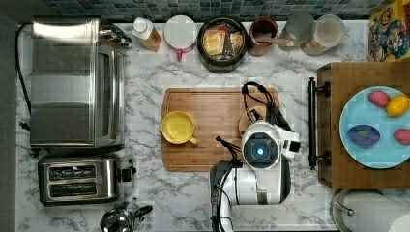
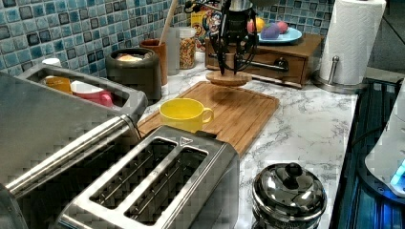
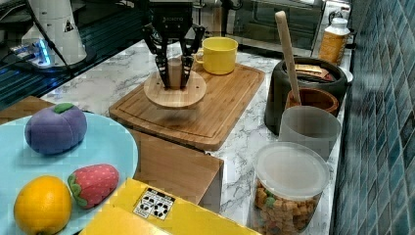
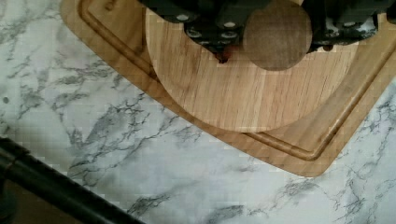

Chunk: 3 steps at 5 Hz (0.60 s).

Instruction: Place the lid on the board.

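Right view showed your gripper (image 3: 174, 73) clamped on the knob of the lid (image 3: 174, 89), hovering over the board (image 3: 205, 105) near its corner; you needed a straight, level descent before releasing.

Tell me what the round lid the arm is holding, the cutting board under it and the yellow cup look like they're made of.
The lid looks like pale unfinished wood, with straight grain lines and a darker round knob; the tool is shut on that knob. The board looks like bamboo, showing warm strips and a routed groove. The yellow cup seems to be glazed ceramic, smooth and opaque, though it could be plastic.
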Available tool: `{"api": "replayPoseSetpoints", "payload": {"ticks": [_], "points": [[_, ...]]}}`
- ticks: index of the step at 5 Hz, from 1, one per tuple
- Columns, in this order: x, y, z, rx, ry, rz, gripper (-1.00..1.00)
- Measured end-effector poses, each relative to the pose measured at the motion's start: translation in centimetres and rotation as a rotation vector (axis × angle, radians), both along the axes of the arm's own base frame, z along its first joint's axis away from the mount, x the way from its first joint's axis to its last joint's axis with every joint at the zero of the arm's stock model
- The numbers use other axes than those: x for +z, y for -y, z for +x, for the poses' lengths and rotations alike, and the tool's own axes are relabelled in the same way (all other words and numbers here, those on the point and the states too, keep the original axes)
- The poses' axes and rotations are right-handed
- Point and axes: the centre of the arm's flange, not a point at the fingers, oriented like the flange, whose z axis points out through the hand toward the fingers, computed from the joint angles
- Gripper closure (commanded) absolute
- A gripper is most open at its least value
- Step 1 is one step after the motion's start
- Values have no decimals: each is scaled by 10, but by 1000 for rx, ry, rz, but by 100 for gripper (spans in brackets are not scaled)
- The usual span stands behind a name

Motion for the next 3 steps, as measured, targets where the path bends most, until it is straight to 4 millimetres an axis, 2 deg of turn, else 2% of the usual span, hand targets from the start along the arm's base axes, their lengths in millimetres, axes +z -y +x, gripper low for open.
{"api": "replayPoseSetpoints", "payload": {"ticks": [1, 2, 3], "points": [[-17, 0, 4, 0, -42, 1, 100], [-40, 0, 8, -8, -109, 4, -100], [-34, 1, 20, -4, -82, -2, -100]]}}
